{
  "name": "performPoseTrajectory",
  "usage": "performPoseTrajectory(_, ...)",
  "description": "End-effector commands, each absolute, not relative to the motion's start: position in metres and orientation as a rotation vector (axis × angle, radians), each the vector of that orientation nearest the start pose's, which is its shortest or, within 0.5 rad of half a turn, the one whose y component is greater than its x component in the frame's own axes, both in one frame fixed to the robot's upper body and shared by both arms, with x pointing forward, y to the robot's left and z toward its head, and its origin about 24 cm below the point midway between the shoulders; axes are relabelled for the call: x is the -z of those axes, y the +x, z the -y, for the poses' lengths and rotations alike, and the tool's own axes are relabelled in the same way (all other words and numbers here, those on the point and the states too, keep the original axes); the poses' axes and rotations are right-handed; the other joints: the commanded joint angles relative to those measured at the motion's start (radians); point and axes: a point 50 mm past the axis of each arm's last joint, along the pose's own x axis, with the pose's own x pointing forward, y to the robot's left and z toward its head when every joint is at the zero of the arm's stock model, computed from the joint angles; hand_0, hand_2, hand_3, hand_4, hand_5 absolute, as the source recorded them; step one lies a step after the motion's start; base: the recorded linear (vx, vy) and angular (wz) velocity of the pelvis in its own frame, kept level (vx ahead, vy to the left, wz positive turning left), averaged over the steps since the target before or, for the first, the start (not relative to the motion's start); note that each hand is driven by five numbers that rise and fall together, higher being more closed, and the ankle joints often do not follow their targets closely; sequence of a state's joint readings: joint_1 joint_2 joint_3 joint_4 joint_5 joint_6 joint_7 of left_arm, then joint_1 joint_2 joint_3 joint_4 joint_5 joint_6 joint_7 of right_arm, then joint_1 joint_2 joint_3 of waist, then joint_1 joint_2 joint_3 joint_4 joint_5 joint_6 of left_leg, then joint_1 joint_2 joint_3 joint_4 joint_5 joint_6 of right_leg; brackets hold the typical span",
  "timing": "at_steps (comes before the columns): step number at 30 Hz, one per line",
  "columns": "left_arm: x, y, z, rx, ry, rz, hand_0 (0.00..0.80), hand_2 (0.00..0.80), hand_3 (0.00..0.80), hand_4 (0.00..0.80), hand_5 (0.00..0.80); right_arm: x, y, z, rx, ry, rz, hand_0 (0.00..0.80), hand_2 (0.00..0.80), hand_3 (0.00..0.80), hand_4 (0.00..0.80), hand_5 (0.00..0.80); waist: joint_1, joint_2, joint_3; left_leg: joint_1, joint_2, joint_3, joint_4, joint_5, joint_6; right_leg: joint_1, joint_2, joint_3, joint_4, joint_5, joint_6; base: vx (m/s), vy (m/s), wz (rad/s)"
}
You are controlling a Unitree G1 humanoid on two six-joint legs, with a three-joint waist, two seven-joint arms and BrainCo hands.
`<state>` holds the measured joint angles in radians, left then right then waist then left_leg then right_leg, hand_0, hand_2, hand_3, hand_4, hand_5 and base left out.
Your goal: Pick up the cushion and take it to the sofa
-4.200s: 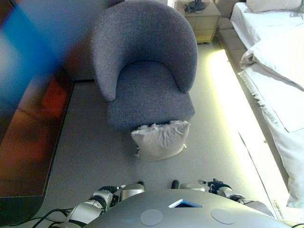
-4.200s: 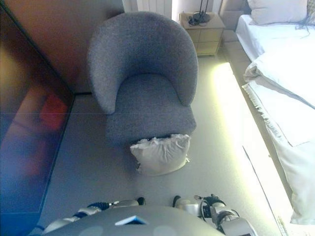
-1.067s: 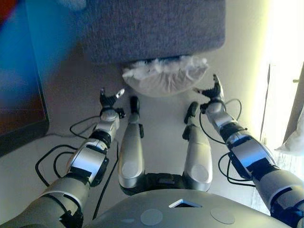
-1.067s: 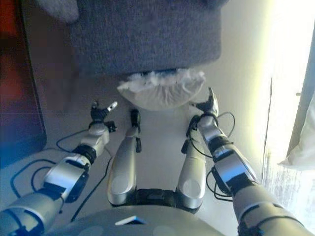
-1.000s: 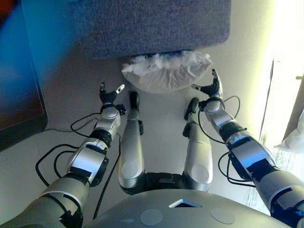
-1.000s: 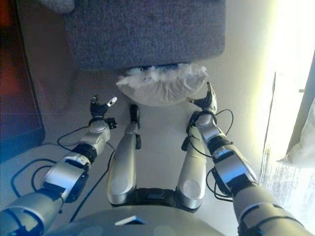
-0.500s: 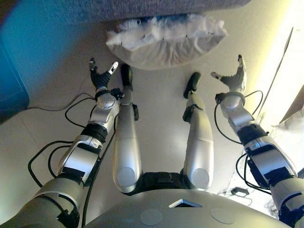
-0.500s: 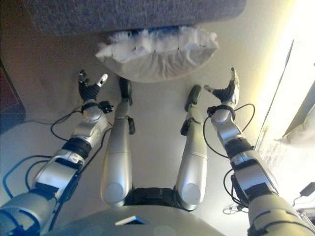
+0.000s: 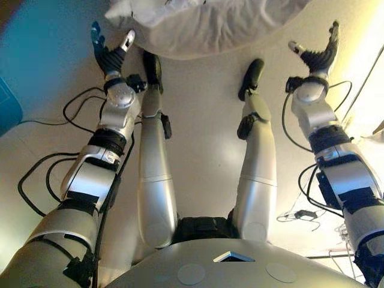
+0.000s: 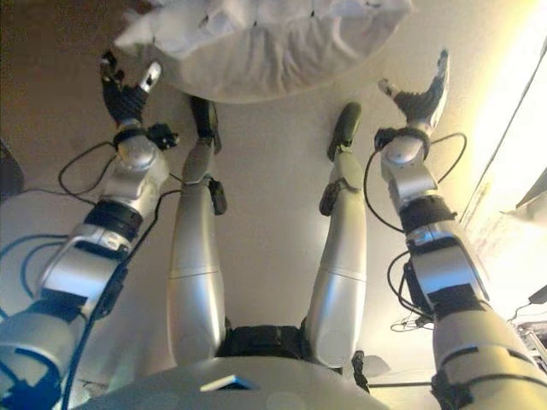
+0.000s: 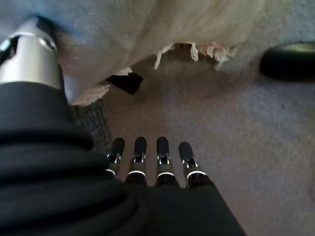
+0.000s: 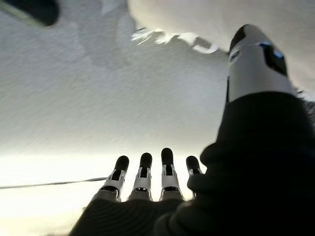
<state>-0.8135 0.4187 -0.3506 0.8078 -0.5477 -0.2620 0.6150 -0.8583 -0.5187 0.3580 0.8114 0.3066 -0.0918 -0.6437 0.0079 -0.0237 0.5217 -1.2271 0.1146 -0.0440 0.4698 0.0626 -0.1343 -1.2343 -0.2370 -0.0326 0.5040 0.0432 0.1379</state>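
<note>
A white fringed cushion [image 9: 204,24] lies on the pale carpet at the top of the eye views, also seen as the cushion [image 10: 265,43]. My left hand [image 9: 109,59] is open just left of the cushion's left end, palm toward it, not touching. My right hand [image 9: 317,57] is open to the right of the cushion's right end, a short gap away. In the left wrist view the cushion's frayed edge [image 11: 192,49] shows past straight fingers [image 11: 147,157]. The right wrist view shows the cushion [image 12: 206,19] past the thumb and straight fingers [image 12: 147,174].
A dark grey sofa base [image 11: 91,125] shows beside the cushion in the left wrist view. A blue-dark panel edge [image 9: 9,111] sits at far left. Bright light falls on the floor [image 9: 366,78] at right, where white bedding [image 10: 534,192] hangs.
The camera has tipped further down and closer, so the cushion slid to the top edge. Both hands reached forward and now flank the cushion's ends.
</note>
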Motion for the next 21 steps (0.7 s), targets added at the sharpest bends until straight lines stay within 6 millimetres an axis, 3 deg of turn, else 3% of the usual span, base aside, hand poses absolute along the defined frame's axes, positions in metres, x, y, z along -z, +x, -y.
performPoseTrajectory(1,-0.208,0.348,-0.182,-0.276,0.153,1.028,0.000,0.000,0.000,0.000,0.000,-0.182,0.382,0.238,0.502,-0.377,0.325,0.000,0.000,0.000,0.000,0.000,-0.002,0.056,-0.002,-0.072,-0.039,-0.027,0.002,0.044,0.050,-0.030,0.028,0.041,0.029,0.029,-0.007,0.021,0.111,0.00)
performPoseTrajectory(2,-0.228,0.351,-0.186,-0.290,0.153,1.042,0.000,0.000,0.000,0.000,0.000,-0.183,0.382,0.241,0.483,-0.388,0.346,0.000,0.000,0.000,0.000,0.000,-0.005,0.061,-0.002,-0.079,-0.034,-0.025,-0.001,0.048,0.045,-0.038,0.030,0.042,0.040,0.025,-0.010,0.014,0.118,0.02)
performPoseTrajectory(3,-0.205,0.388,-0.215,-0.459,0.037,0.469,0.000,0.000,0.000,0.000,0.000,-0.186,0.384,0.242,0.450,-0.389,0.370,0.000,0.000,0.000,0.000,0.000,-0.008,0.062,-0.002,-0.081,-0.032,-0.023,0.006,0.043,0.044,-0.042,0.029,0.045,0.050,0.020,-0.007,0.009,0.084,0.01)
performPoseTrajectory(4,-0.203,0.391,-0.219,-0.442,0.032,0.470,0.000,0.000,0.000,0.000,0.000,-0.188,0.386,0.238,0.429,-0.388,0.386,0.000,0.000,0.000,0.000,0.000,-0.011,0.061,-0.002,-0.081,-0.036,-0.025,0.008,0.042,0.044,-0.043,0.030,0.048,0.050,0.019,-0.003,0.018,-0.018,-0.03)
performPoseTrajectory(6,-0.197,0.396,-0.201,-0.343,0.033,0.470,0.000,0.000,0.000,0.000,0.000,-0.199,0.394,0.210,0.349,-0.376,0.438,0.000,0.000,0.000,0.000,0.000,-0.008,0.050,-0.002,-0.095,-0.039,-0.032,0.016,0.031,0.042,-0.049,0.033,0.045,0.047,0.016,0.004,0.017,-0.068,-0.06)
performPoseTrajectory(9,-0.193,0.403,-0.172,-0.180,0.075,0.399,0.000,0.000,0.000,0.000,0.000,-0.238,0.399,0.180,0.226,-0.358,0.529,0.000,0.000,0.000,0.000,0.000,-0.004,0.042,-0.002,-0.131,-0.037,-0.036,0.012,0.030,0.044,-0.082,0.035,0.039,0.043,0.019,0.005,0.007,-0.033,-0.01)
performPoseTrajectory(12,-0.198,0.405,-0.160,-0.083,0.012,0.352,0.000,0.000,0.000,0.000,0.000,-0.271,0.396,0.164,0.136,-0.351,0.584,0.000,0.000,0.000,0.000,0.000,-0.006,0.043,-0.002,-0.172,-0.037,-0.030,0.025,0.030,0.048,-0.128,0.035,0.040,0.063,0.021,0.005,0.030,0.034,-0.02)
performPoseTrajectory(16,-0.217,0.408,-0.143,0.000,-0.054,0.351,0.000,0.000,0.000,0.000,0.000,-0.291,0.394,0.145,0.023,-0.338,0.616,0.000,0.000,0.000,0.000,0.000,-0.009,0.050,-0.002,-0.220,-0.039,-0.026,0.046,0.023,0.048,-0.177,0.028,0.047,0.086,0.009,0.004,0.015,0.043,-0.02)
performPoseTrajectory(21,-0.227,0.408,-0.113,0.172,-0.127,0.328,0.000,0.000,0.000,0.000,0.000,-0.299,0.392,0.111,-0.193,-0.272,0.601,0.000,0.000,0.000,0.000,0.000,-0.009,0.058,-0.002,-0.250,-0.043,-0.027,0.048,0.025,0.045,-0.204,0.019,0.051,0.079,0.009,0.007,0.000,-0.003,0.01)
